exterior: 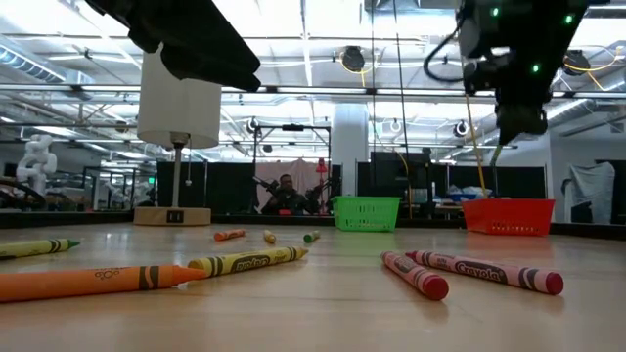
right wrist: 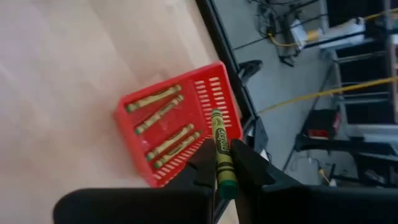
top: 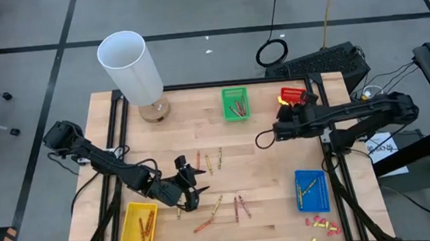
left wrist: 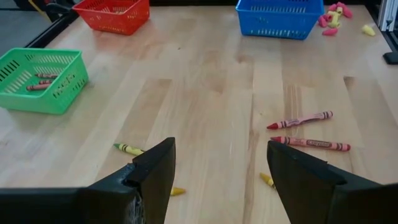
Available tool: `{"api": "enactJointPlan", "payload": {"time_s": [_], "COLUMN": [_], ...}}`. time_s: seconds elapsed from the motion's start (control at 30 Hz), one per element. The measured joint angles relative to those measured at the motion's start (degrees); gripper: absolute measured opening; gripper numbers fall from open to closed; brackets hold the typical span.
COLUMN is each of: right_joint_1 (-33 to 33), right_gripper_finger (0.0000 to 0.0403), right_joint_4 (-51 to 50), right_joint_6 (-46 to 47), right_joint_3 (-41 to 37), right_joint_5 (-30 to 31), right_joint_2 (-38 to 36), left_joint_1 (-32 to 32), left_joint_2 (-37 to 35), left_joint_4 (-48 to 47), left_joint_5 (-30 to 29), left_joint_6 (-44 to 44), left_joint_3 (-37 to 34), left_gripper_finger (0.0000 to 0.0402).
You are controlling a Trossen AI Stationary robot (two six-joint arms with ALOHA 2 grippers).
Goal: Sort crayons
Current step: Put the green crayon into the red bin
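I see a white lamp (top: 131, 69) with a wooden base at the far left of the tabletop (top: 266, 167), nothing blocking either arm. Four baskets: green basket (top: 235, 103) far centre with a few crayons in it, red basket (top: 292, 95) far right, blue basket (top: 310, 189) near right, yellow basket (top: 139, 225) near left. Small red and yellow bits (top: 322, 224) sit just on the near side of the blue one, near the edge.

Loose crayons (top: 219, 184) are scattered mid-tabletop between the arms, lying flat, axes pointing every which way; low view shows an orange, a yellow and two red ones nearest the camera.

Right gripper (right wrist: 222, 177) hangs over the red basket, jaws narrow and clamped on an olive-green crayon (right wrist: 220, 152). Its long axis runs out forward from between the jaws, free end over the basket's rim. Four similar crayons already lie in that basket, roughly parallel.

Left gripper (top: 192, 183) is well above the near-left middle of the tabletop, jaws wide, holding nothing; a yellow crayon (left wrist: 129, 149) lies below.
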Motion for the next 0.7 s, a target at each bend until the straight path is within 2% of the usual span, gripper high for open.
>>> {"api": "enactJointPlan", "payload": {"time_s": [0.23, 0.33, 0.43, 0.7], "right_joint_1": [-3.6, -5.1, -6.6, -9.4], "right_gripper_finger": [0.0011, 0.0011, 0.0012, 0.0031], "right_joint_4": [7.1, 9.1, 9.6, 9.9], "right_joint_6": [-3.7, -5.3, -6.1, -6.4], "right_joint_3": [-5.0, -6.6, -7.0, -7.0], "right_joint_5": [0.7, 0.6, 0.6, 0.6], "right_joint_2": [0.0, 0.0, 0.0, 0.0], "left_joint_1": [-0.2, -0.3, -0.5, -0.9], "left_joint_2": [0.0, 0.0, 0.0, 0.0], "left_joint_4": [0.0, -0.1, -0.1, -0.1], "left_joint_5": [0.1, 2.0, 4.6, 4.7], "left_joint_6": [-0.4, -0.5, -0.5, -0.6], "left_joint_3": [0.0, 0.0, 0.0, 0.0], "left_gripper_finger": [0.0251, 0.0251, 0.0251, 0.0251]}}
